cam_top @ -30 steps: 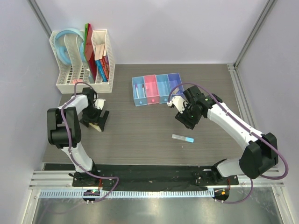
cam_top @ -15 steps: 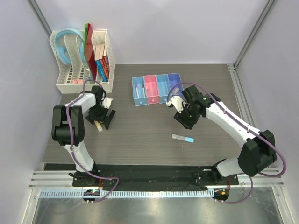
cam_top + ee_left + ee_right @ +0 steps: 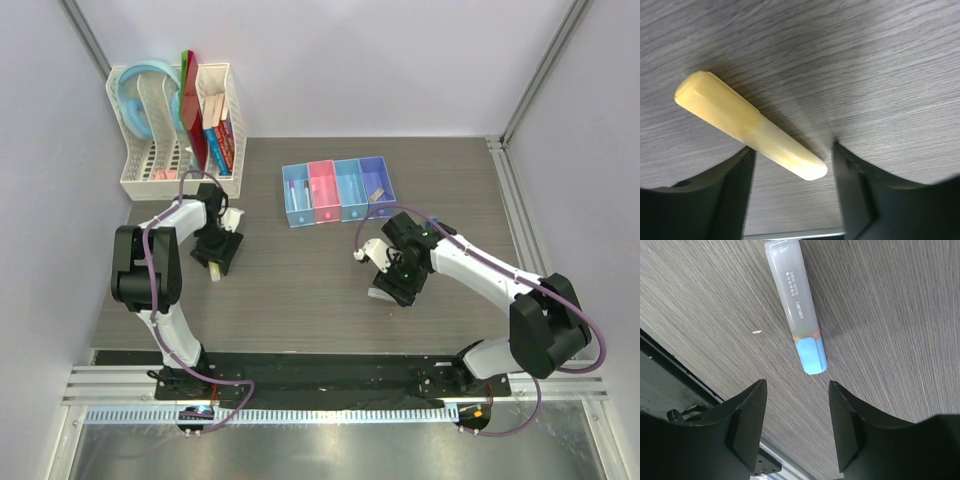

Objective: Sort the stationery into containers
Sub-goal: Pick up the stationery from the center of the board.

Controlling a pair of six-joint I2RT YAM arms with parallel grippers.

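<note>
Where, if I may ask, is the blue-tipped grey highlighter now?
The highlighter lies flat on the table, in the right wrist view just ahead of the open right end effector.

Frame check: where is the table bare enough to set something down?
Bare table between the left gripper and right gripper, near side of the bins; also the far-right corner beside the bins. Crowded: the white rack at far left, and below the open grippers, where the yellow marker and grey marker lie.
</note>
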